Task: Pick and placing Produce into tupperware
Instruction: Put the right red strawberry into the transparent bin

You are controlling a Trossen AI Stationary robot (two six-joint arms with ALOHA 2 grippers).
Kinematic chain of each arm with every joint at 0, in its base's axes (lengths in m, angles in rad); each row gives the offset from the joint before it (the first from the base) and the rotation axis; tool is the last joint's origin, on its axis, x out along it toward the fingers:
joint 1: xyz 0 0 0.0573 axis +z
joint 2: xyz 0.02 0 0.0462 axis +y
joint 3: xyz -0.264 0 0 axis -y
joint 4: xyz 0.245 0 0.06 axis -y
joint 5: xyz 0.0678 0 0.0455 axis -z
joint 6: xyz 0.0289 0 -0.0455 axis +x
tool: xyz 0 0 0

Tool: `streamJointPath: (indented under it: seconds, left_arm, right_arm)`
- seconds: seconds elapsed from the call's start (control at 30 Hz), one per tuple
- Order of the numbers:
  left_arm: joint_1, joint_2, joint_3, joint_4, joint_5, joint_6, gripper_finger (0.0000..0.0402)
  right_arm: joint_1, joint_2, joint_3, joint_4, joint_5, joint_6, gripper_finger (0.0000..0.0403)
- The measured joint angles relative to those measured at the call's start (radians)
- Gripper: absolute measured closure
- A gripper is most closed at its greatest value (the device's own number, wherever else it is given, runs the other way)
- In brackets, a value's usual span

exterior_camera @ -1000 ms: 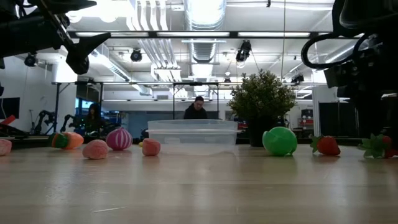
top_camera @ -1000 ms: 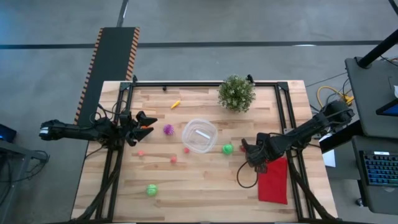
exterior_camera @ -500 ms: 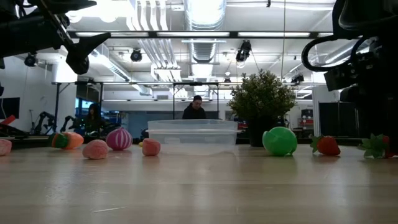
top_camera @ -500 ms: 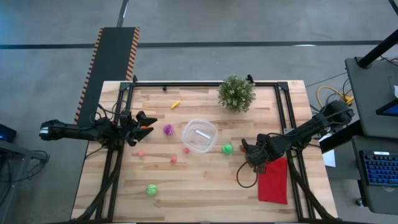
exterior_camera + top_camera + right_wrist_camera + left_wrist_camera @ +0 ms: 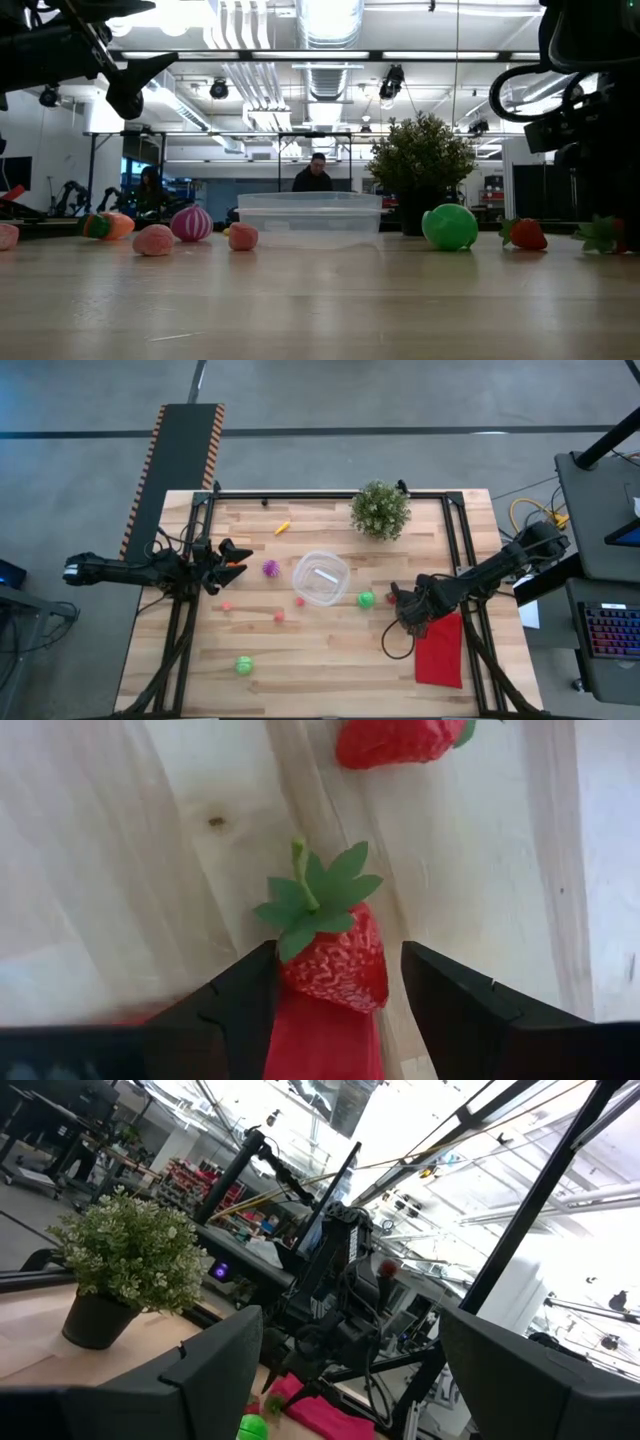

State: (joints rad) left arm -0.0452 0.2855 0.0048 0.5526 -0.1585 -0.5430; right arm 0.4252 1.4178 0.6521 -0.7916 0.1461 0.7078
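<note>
The tupperware (image 5: 321,579) is a clear plastic tub standing mid-table. Small toy produce lies around it: a purple piece (image 5: 270,568), a green ball (image 5: 366,599), another green piece (image 5: 244,665) and pink pieces (image 5: 278,615). My right gripper (image 5: 335,1005) is open and points down at a strawberry (image 5: 332,960), one finger on each side. The strawberry's lower end lies on the red cloth (image 5: 320,1040). A second strawberry (image 5: 400,740) lies beyond it. My left gripper (image 5: 240,555) is open and hovers at the table's left side above an orange piece (image 5: 115,225). My right gripper straddles the strawberry's red body (image 5: 350,975) from above, pointing down. One finger (image 5: 245,1005) stands close against its side and the other (image 5: 450,1005) shows a gap. I cannot tell whether either touches it. The strawberry lies on the table and the cloth.
A bushy potted plant (image 5: 380,510) stands at the far edge behind the tub. The red cloth (image 5: 440,650) lies flat at the right near side. A small yellow piece (image 5: 282,528) lies far left of the plant. People show in the room beyond the table (image 5: 318,175).
My right gripper has come down slightly over the strawberry. The produce and tub lie where they were.
</note>
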Motion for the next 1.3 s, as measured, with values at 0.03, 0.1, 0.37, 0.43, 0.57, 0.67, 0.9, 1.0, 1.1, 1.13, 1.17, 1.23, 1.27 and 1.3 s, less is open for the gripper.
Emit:
streamJointPath:
  seconds: [0.03,0.1,0.37,0.43,0.57,0.67,0.9,1.0,1.1,1.13,1.17,1.23,1.27,1.3]
  left_arm:
    - [0.0,0.0,0.0,0.0,0.0,0.0,0.0111]
    - [0.0,0.0,0.0,0.0,0.0,0.0,0.0111]
    - [0.0,0.0,0.0,0.0,0.0,0.0,0.0111]
    - [0.0,0.0,0.0,0.0,0.0,0.0,0.0111]
    - [0.0,0.0,0.0,0.0,0.0,0.0,0.0111]
    - [0.0,0.0,0.0,0.0,0.0,0.0,0.0111]
    - [0.0,0.0,0.0,0.0,0.0,0.0,0.0111]
    - [0.0,0.0,0.0,0.0,0.0,0.0,0.0111]
    - [0.0,0.0,0.0,0.0,0.0,0.0,0.0111]
    - [0.0,0.0,0.0,0.0,0.0,0.0,0.0111]
    - [0.0,0.0,0.0,0.0,0.0,0.0,0.0111]
    - [0.0,0.0,0.0,0.0,0.0,0.0,0.0111]
    - [0.0,0.0,0.0,0.0,0.0,0.0,0.0111]
    - [0.0,0.0,0.0,0.0,0.0,0.0,0.0111]
  right_arm:
    - [0.0,0.0,0.0,0.003,0.001,-0.001,0.0207]
    - [0.0,0.0,0.003,0.007,0.009,-0.005,0.0217]
    - [0.0,0.0,0.01,0.025,0.012,-0.01,0.0231]
    - [0.0,0.0,0.01,0.025,0.012,-0.012,0.023]
    - [0.0,0.0,0.01,0.027,0.012,-0.012,0.0236]
    - [0.0,0.0,0.009,0.027,0.012,-0.012,0.0251]
    - [0.0,-0.001,0.017,0.01,0.003,-0.009,0.027]
    - [0.0,-0.002,0.046,-0.019,-0.001,-0.008,0.026]
    - [-0.002,-0.002,0.098,-0.112,-0.008,-0.006,0.0256]
    - [-0.002,-0.003,0.121,-0.147,-0.014,-0.002,0.0256]
    - [-0.004,-0.003,0.145,-0.183,-0.022,-0.001,0.0257]
    - [-0.008,-0.003,0.203,-0.251,-0.047,-0.001,0.0262]
    - [-0.012,-0.003,0.237,-0.284,-0.056,0.0,0.0265]
    - [-0.017,-0.004,0.271,-0.315,-0.065,0.0,0.0267]
